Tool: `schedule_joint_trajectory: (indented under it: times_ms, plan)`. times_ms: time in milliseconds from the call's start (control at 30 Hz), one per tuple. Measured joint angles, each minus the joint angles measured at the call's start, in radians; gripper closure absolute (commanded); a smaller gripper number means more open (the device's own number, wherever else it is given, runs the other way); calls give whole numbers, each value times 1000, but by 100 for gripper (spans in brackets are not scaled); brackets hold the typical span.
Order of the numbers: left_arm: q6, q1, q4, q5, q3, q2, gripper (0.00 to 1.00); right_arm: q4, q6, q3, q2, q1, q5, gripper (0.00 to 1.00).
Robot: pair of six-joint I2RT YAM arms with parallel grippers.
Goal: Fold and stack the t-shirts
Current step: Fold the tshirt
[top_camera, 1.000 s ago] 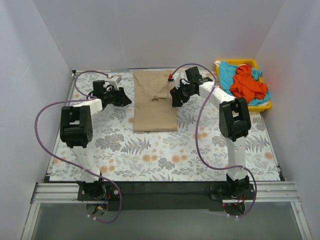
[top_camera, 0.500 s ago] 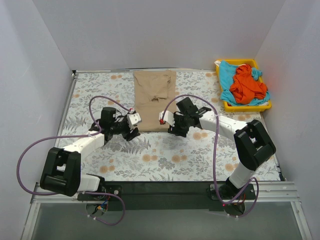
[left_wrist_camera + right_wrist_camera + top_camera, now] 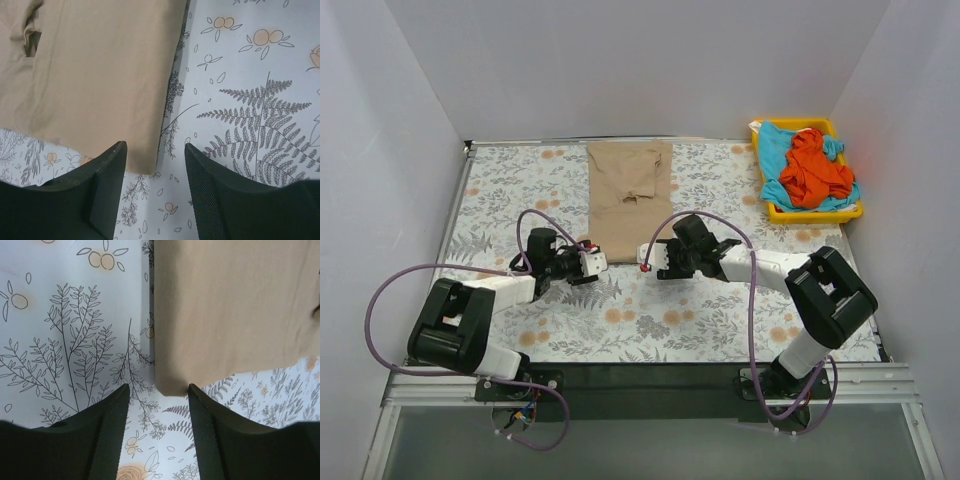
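Now left gripper [image 3: 155, 146] and right gripper [image 3: 159, 387], both part-open and empty, each straddle a near corner of the tan-beige t-shirt [image 3: 630, 200], possibly touching the cloth.

High behind the left gripper [image 3: 588, 262] and right gripper [image 3: 650, 258], looking down over the whole table [image 3: 670, 320]. On each wrist, close, facing down at a slant between its own jaws. Shared with the overhead: near corners of the tan t-shirt [image 3: 628, 200], just ahead of each gripper.
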Motion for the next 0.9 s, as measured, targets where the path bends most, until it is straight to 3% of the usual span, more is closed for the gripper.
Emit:
schedule_joint_trajectory:
  times_ms: [133,233,333,367,400,500,600,900]
  plan:
    - [30,-3,40,-17,1,63,57,48,-27,-3,17,10,8,60]
    - [49,-3,70,-20,8,101,66,79,-39,-3,55,10,13,64]
    - [57,-3,84,-39,19,124,80,110,-56,-1,78,10,21,81]
    - [59,-3,82,-43,21,127,83,111,-60,-2,84,10,21,94]
    - [61,-3,79,-48,21,127,92,114,-68,-2,90,10,23,99]
    - [68,-4,45,-49,21,111,100,115,-62,-2,89,11,24,99]
    - [74,-9,-31,-39,21,50,100,77,-51,-1,69,14,10,99]
    - [76,-32,-368,34,4,-330,100,-162,26,2,-157,64,-48,99]
